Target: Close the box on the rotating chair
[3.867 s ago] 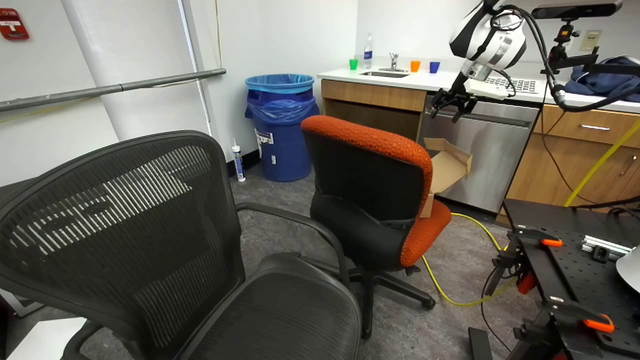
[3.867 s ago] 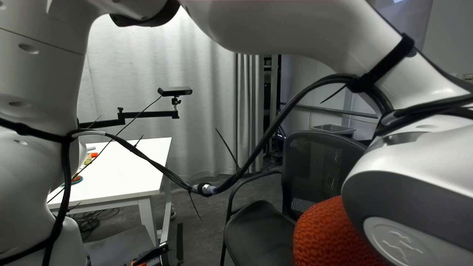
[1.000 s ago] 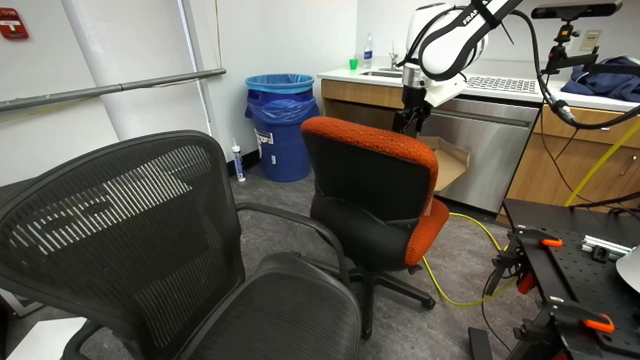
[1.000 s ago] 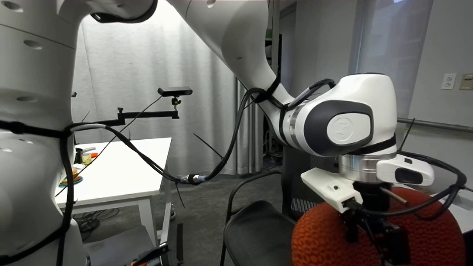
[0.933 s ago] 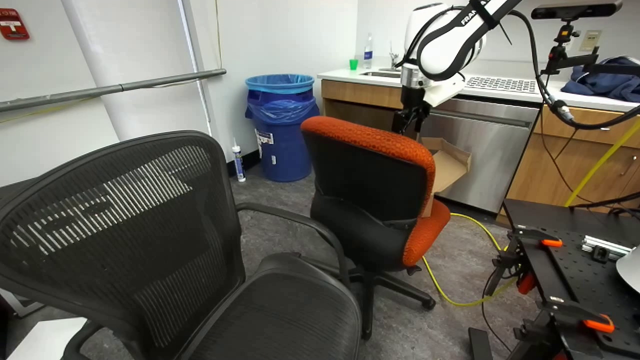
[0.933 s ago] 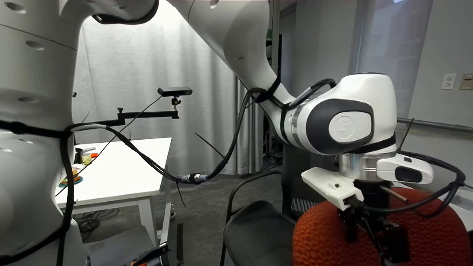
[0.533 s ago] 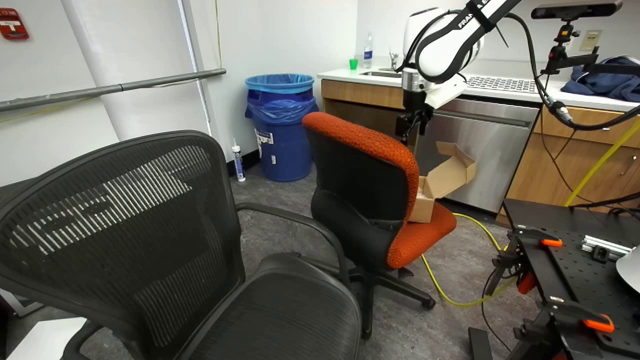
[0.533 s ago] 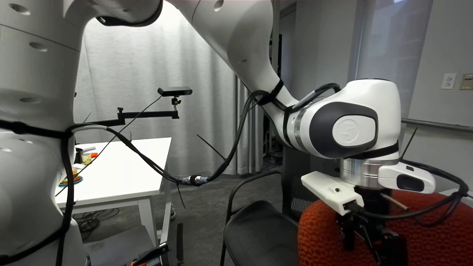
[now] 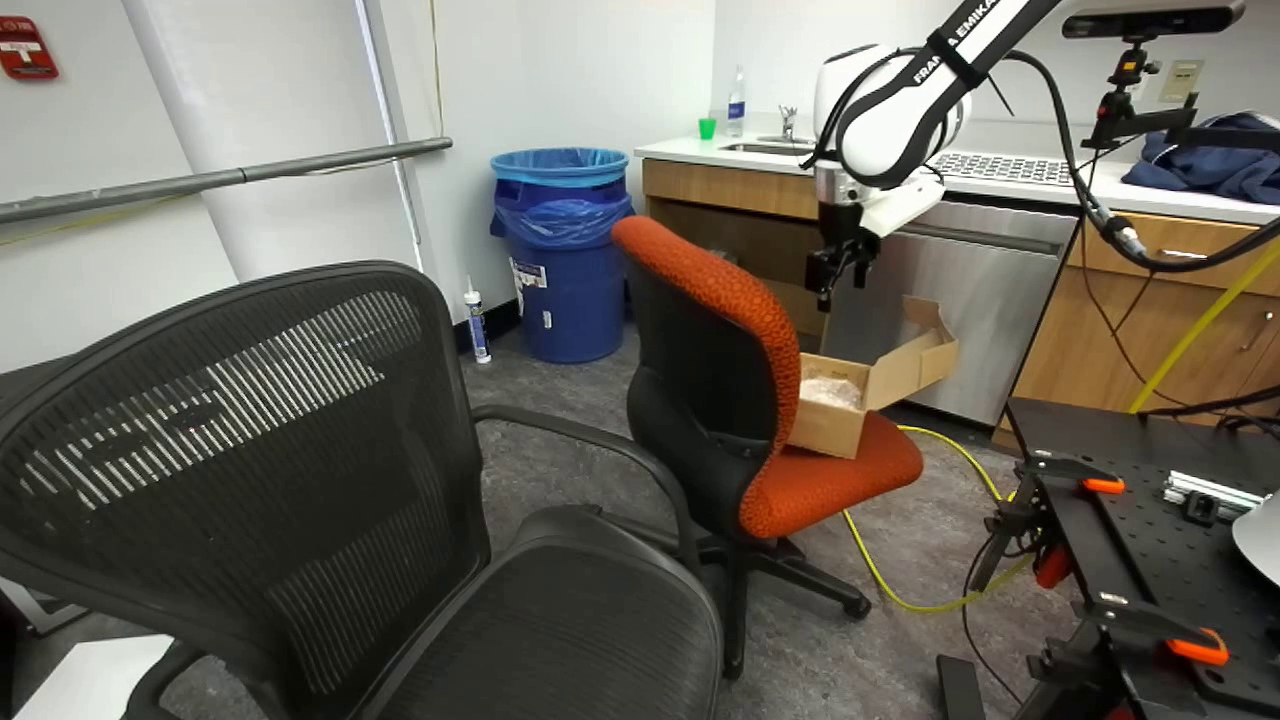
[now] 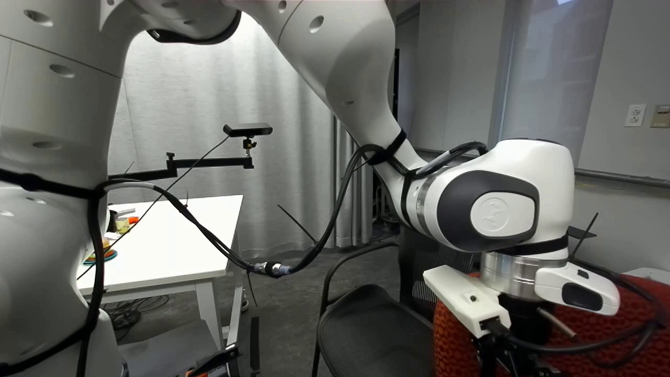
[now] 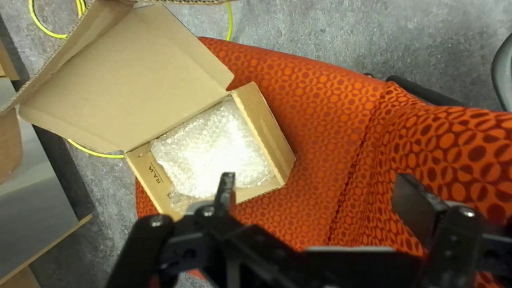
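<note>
The tan cardboard box point(image 9: 828, 430) sits on the seat of the orange-red rotating chair point(image 9: 835, 485), close to its backrest. In the wrist view the box point(image 11: 266, 136) is open, with bubble wrap inside. Its lid point(image 11: 136, 80) is folded back, away from the gripper, with side flaps standing up. My gripper point(image 9: 843, 287) hangs above the box, near the backrest. In the wrist view the gripper point(image 11: 316, 178) is open and empty; one finger overlaps the box's near edge, the other lies over the chair's backrest. An exterior view shows the backrest point(image 10: 450, 340) behind the gripper, whose tips are cut off.
A black mesh office chair point(image 9: 560, 610) stands beside the orange chair. A dishwasher point(image 9: 990, 300) and counter point(image 9: 690, 150) stand behind the box. A blue bin point(image 9: 570, 270) is at the back. A black bench point(image 9: 1180, 560) is at right. A yellow cable point(image 9: 890, 590) lies on the floor.
The arm has swung over the chair since the oldest frames and has lowered in the last second. The orange chair has turned, bringing the box and seat more into view. The lid remains open.
</note>
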`<action>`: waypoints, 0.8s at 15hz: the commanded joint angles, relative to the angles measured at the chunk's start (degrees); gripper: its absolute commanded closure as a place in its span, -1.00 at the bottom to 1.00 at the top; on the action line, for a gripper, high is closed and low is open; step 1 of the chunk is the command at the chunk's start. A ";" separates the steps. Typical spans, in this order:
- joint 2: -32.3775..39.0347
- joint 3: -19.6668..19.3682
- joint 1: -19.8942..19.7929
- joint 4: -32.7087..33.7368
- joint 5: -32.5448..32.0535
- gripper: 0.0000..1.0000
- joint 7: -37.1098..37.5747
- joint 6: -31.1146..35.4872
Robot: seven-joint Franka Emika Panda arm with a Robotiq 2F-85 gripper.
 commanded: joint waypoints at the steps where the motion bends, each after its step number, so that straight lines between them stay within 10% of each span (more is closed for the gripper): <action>1: -0.83 0.08 -0.76 -3.61 0.76 -1.00 -0.08 2.32; 12: 0.12 -1.59 -0.04 -14.97 -0.70 -1.00 0.71 8.77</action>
